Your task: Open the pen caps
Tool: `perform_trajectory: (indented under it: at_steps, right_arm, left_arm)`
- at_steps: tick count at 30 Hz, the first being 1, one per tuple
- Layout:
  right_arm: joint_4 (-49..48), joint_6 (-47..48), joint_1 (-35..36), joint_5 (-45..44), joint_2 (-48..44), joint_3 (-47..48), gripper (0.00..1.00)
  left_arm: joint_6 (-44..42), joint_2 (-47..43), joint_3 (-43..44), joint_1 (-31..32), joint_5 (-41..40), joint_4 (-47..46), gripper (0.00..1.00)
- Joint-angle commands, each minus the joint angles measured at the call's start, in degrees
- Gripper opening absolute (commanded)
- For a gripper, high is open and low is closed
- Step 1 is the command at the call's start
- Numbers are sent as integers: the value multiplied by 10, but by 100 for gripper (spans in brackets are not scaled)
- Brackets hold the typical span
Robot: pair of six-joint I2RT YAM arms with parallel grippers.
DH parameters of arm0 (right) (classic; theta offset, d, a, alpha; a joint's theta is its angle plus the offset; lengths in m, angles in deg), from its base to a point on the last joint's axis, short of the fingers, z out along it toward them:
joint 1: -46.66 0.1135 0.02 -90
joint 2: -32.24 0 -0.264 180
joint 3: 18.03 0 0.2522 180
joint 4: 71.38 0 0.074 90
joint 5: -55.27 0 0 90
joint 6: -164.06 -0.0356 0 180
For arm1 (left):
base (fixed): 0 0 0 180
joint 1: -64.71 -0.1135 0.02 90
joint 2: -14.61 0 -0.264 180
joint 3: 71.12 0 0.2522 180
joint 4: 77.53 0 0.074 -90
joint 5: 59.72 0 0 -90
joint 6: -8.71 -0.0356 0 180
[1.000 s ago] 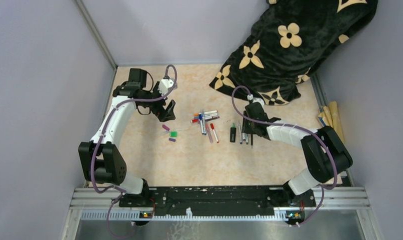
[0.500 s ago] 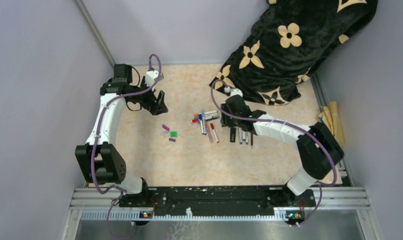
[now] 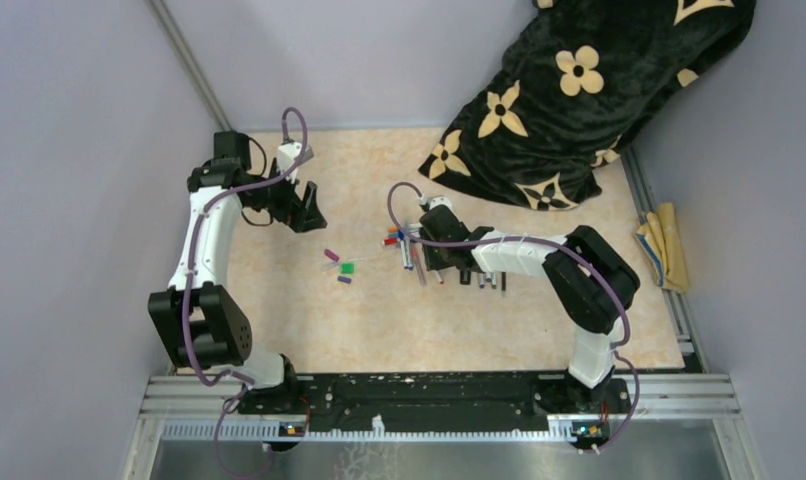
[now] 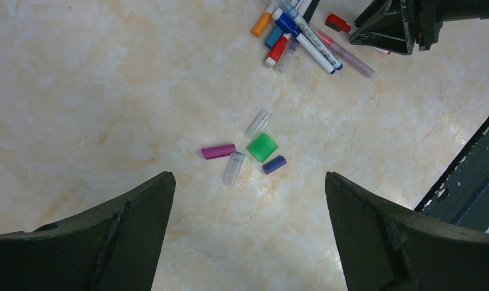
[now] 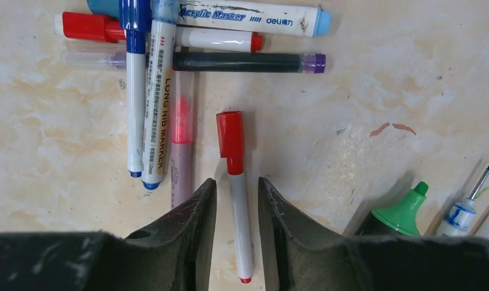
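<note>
Right hand (image 5: 237,182) moved left, straddling pen (image 5: 237,200); apparently slim gaps.

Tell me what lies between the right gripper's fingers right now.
In the right wrist view, the white barrel of the red-capped pen lies between the fingers of the right gripper, with a sliver of table showing on each side.

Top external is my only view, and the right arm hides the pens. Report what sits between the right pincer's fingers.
Observer: A red-capped pen lies inside the right pincer, its white barrel clear of both fingers.
Operator: Confirm the cap.
Observer: The red cap is on, pointing away from the pincer.
Operator: Now the left pincer.
Observer: The left pincer is wide open and empty, hovering over a loose green cap, a magenta cap and a blue cap.
</note>
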Motion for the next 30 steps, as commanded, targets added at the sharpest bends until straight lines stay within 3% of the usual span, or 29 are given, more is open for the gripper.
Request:
perform_trajectory:
  at_steps: [1, 6, 10, 14, 16, 23, 30]
  right_arm:
    - [-14, 1, 6, -4, 16, 10, 27]
    - [-23, -4, 6, -26, -8, -39, 0]
    - [-27, -6, 2, -12, -60, -71, 0]
    - [-22, -3, -24, 111, -119, -73, 0]
    - [-22, -2, -44, 215, -139, -71, 0]
    - [18, -2, -69, 499, -134, -13, 0]
    - [-25, -51, -60, 630, -92, 27, 0]
  left_arm:
    - [-7, 2, 3, -6, 19, 15, 99]
    - [-57, -2, -13, -5, 61, 41, 99]
    - [-119, -34, -74, -2, 120, 18, 99]
    - [-160, -58, -119, 38, 122, -5, 99]
    - [-194, -60, -129, 57, 119, 7, 99]
    - [-315, -105, -167, 171, 121, 15, 99]
    - [-388, -154, -206, 268, 32, -19, 99]
